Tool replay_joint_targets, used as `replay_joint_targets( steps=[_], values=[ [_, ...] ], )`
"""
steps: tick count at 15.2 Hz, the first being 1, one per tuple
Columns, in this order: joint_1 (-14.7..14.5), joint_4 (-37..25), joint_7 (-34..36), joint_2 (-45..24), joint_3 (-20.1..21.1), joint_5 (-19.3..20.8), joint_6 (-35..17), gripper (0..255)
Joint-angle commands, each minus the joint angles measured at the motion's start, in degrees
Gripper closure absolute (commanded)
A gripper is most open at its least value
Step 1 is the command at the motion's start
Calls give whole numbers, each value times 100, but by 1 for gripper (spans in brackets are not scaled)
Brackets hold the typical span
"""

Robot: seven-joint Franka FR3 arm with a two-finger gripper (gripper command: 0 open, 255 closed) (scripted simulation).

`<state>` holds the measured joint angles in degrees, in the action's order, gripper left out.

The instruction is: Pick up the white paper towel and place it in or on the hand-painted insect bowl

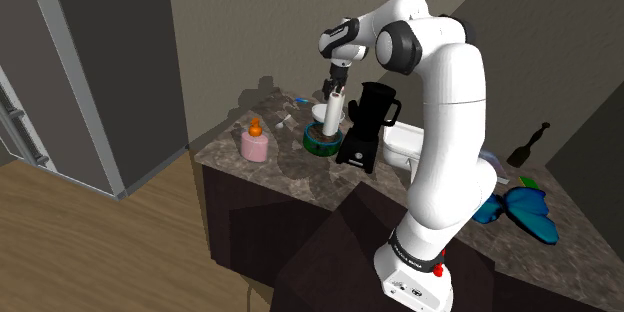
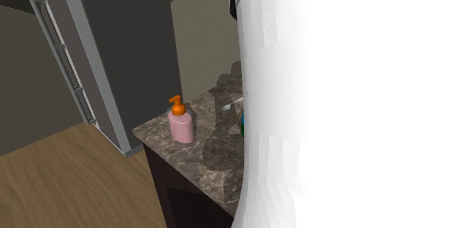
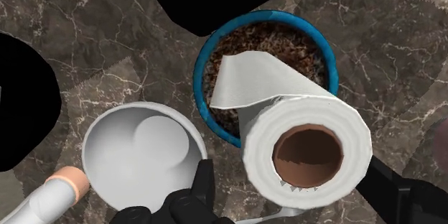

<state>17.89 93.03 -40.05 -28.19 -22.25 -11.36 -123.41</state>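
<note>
Towel (image 3: 305,151) is hanging in the claw (image 3: 296,183), a white roll standing on end with its brown core facing back up along the fingers. Its long axis is running in line with the claw and pointing down at the counter (image 3: 86,29). The fingers are bracketing it, one pressing on its flank and the other sitting close on the opposite side. In the shoulder view the towel (image 1: 333,112) is hanging clear of the counter under the hand, so I am judging the claw clenched on it. A loose flap is peeling off the towel and drooping over the bowl (image 3: 200,72), the blue-rimmed one with a speckled brown inside. That bowl is lying just beyond the fingertips, below the towel and a little off-centre toward the finger nearer the white bowl (image 3: 129,133); the towel is covering part of its rim. The coming move is looking like a small shift that way and a straight descent before letting go. The white bowl is sitting just beside the target, so drifting too far toward it is the risk, and a black machine (image 1: 372,120) is standing close beside the claw.
</note>
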Motion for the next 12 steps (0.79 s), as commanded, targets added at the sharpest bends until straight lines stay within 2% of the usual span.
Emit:
replay_joint_targets(
  steps=[1,4,8,12],
  values=[
    [0,0,0,0,0,0,0,0],
    [0,0,0,0,0,0,0,0],
    [-56,-258,92,326,-79,150,563,0],
    [-56,-258,92,326,-79,150,563,0]
  ],
)
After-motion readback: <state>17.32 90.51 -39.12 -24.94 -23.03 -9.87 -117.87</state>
